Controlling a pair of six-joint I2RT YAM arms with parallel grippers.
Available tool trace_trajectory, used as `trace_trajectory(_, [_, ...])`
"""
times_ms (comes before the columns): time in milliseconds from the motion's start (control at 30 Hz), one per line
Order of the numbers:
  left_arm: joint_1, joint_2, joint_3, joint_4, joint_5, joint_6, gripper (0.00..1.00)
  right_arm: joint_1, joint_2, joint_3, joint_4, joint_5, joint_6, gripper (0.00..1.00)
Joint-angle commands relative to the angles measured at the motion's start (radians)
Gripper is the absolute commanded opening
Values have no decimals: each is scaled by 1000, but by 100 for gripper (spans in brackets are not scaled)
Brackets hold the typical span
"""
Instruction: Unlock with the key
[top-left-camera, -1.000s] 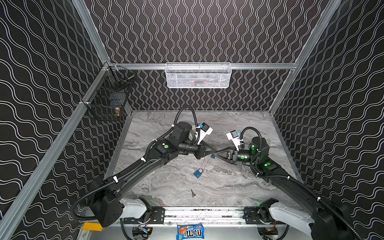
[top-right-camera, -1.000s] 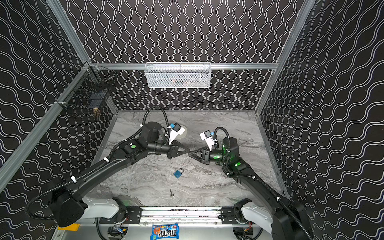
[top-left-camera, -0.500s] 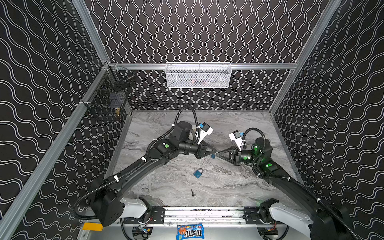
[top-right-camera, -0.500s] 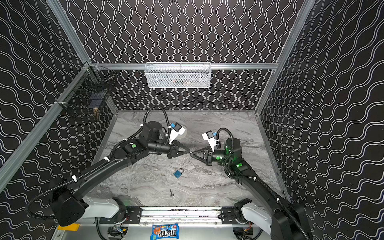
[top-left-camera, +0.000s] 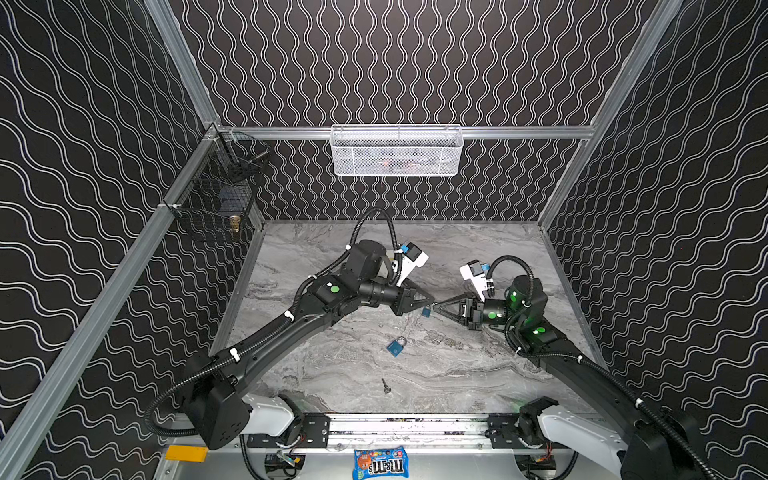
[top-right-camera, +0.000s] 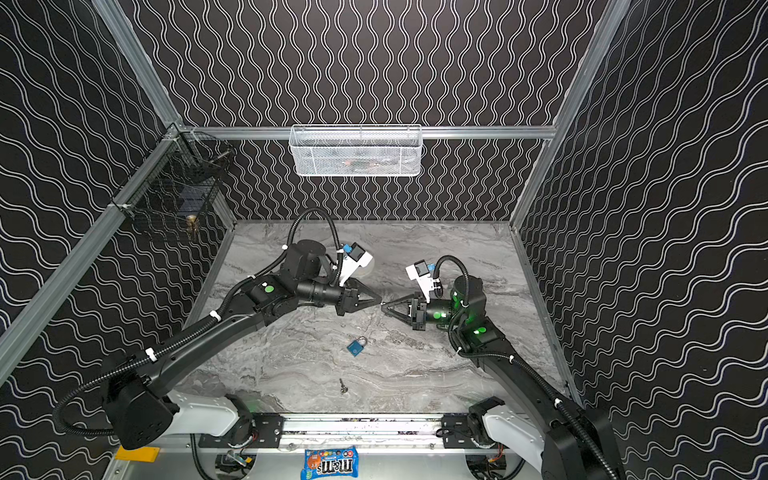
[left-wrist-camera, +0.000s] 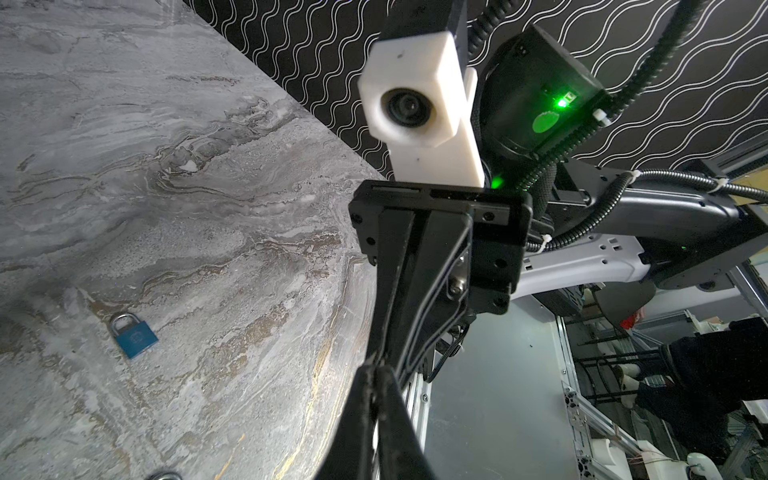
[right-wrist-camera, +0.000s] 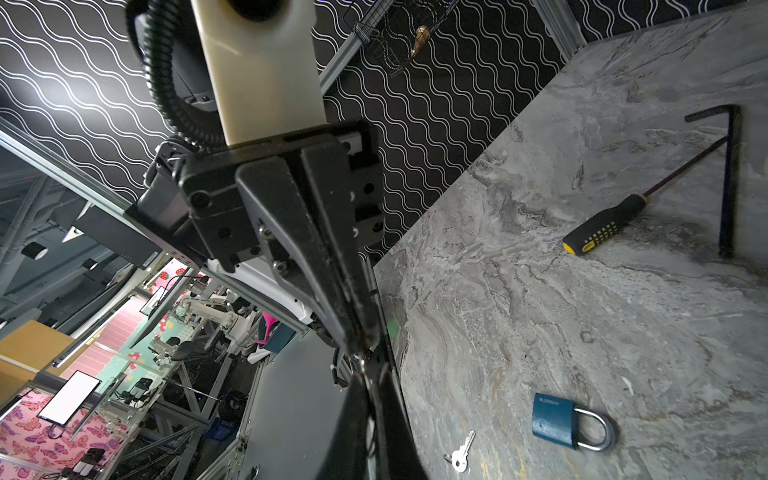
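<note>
Padlock (top-left-camera: 396, 345), blue boxy body with rounded steel shackle, lies flat on the veined marble table (top-left-camera: 332, 374), apart from the fingers (left-wrist-camera: 395, 270); flat silver key (top-left-camera: 386, 386) lies farther off. Right gripper (top-left-camera: 435, 306) clenched; left gripper (top-left-camera: 431, 300) gap unclear; anything pinched unreadable.

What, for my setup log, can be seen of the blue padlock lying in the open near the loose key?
The blue padlock has a flat rectangular body, apparently blue-painted metal, with small pale lettering along one edge, and a shiny silver U-shaped shackle. Both shackle legs seem seated in the body, so it looks locked. It lies flat on the grey marbled table, around the front middle in both top views. Only the table touches it; the small silver key lies apart from it.
</note>
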Motion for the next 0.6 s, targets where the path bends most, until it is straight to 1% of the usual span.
trace_trajectory(0, [3, -4, 25, 94, -8, -33, 54, -23, -21, -5, -117, 38, 0, 0])
trace_trajectory(67, [2, 5, 64, 95, -167, -91, 68, -68, -36, -34, -194, 43, -3, 0])
trace_trajectory(100, [3, 18, 71, 103, -211, -106, 69, -89, -44, -53, -217, 52, 12, 0])
trace_trajectory(200, [3, 74, 90, 50, -312, -119, 72, -132, -81, -103, -239, 60, 74, 0])
trace_trajectory(300, [2, 146, 106, -11, -407, -137, 74, -142, -118, -112, -368, 140, 31, 0])
trace_trajectory(333, [0, 178, 114, -34, -421, -149, 74, -147, -122, -113, -409, 176, 26, 0])
trace_trajectory(400, [-12, 236, 133, -71, -462, -153, 74, -157, -113, -117, -470, 220, 24, 0])
trace_trajectory(433, [-23, 264, 144, -93, -509, -159, 75, -164, -104, -123, -490, 232, 31, 0])
trace_trajectory(467, [-34, 293, 157, -114, -552, -167, 77, -168, -96, -128, -505, 253, 44, 0])
trace_trajectory(567, [-65, 388, 214, -188, -634, -180, 77, -176, -81, -151, -522, 287, 76, 0])
